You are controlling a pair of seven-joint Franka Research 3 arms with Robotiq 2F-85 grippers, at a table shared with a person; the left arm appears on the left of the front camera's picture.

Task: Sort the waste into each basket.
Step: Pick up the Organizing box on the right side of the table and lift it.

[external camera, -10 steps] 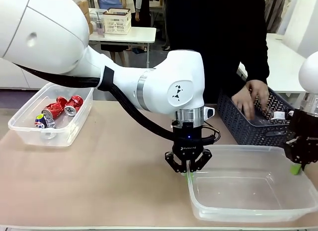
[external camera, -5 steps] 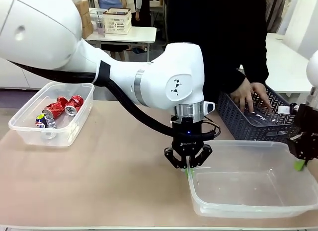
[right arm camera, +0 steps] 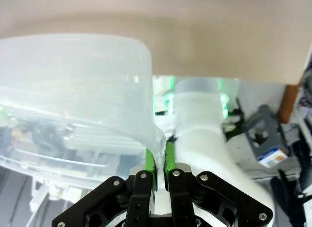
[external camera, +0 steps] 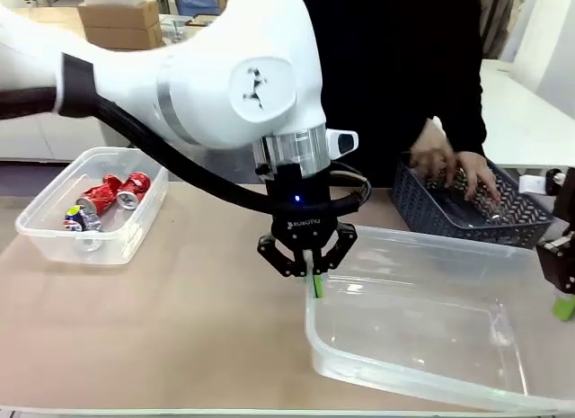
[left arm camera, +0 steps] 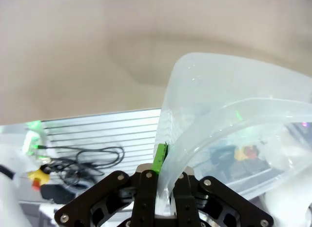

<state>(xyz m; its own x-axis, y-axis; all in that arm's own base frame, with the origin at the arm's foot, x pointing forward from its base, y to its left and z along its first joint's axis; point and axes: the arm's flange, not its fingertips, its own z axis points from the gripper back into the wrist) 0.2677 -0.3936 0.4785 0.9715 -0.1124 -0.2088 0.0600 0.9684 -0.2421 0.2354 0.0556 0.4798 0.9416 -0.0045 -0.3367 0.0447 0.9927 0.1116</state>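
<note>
1 beige tabletop carries the can tub and grey basket.

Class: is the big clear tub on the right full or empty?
Empty: through the big tub's clear walls, the front view shows only its bare floor; nothing lies inside.

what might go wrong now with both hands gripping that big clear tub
1. The left hand and right hand each pinch just the thin rim of the big tub, which hangs tilted. The rim might flex and slip out of a grip.
2. The tub's far side is close to the dark basket, where a person is reaching in. A swing could bump them.
</note>
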